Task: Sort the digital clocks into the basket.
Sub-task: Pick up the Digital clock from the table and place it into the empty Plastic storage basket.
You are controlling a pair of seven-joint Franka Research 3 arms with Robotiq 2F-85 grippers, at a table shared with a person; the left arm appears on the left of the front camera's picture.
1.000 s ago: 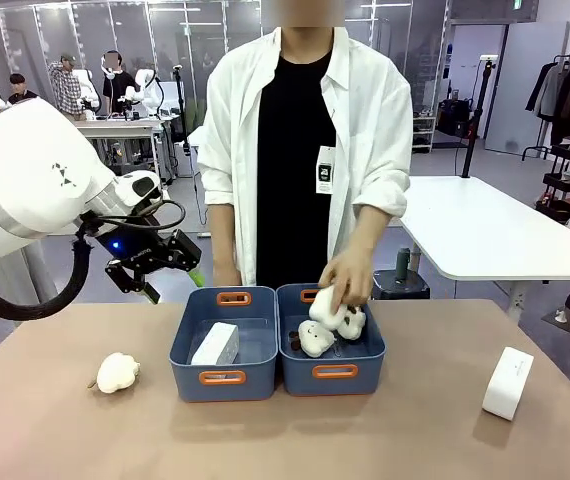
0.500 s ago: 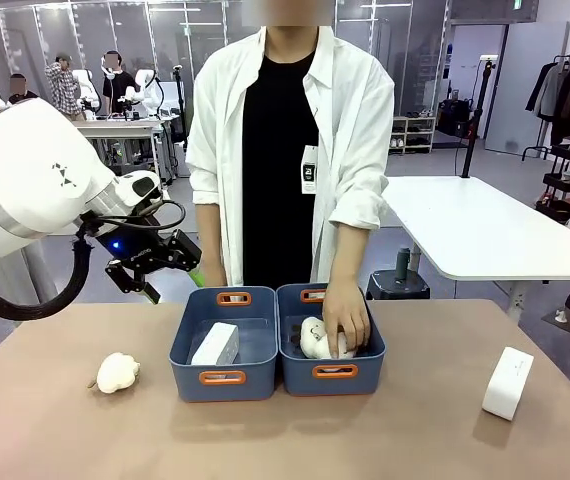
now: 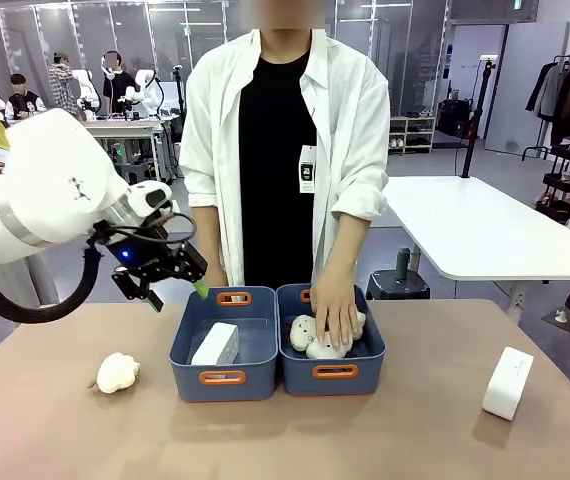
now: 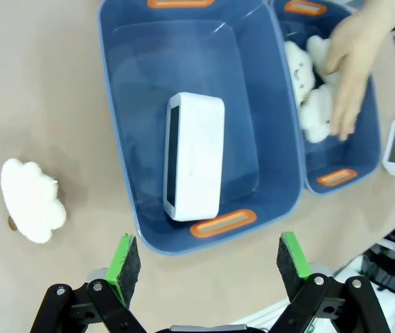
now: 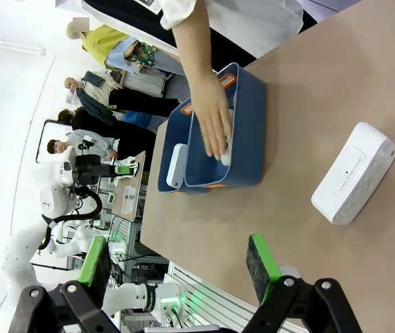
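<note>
One white digital clock lies on its side in the left blue basket; the left wrist view has this clock with its grey screen facing sideways, inside the basket. The second digital clock stands on the table at the far right, also seen from the right wrist. My left gripper hovers open above the table in front of the basket's left corner, nothing between its fingers. My right gripper is open and empty, well short of the second clock.
A second blue bin touches the basket on the right; a person's hand rests on cream plush toys inside it. Another plush toy lies on the table left of the basket. The person stands at the far edge.
The person's hand lowered the plush toys into the right bin and now presses on them. My left gripper has barely moved.
</note>
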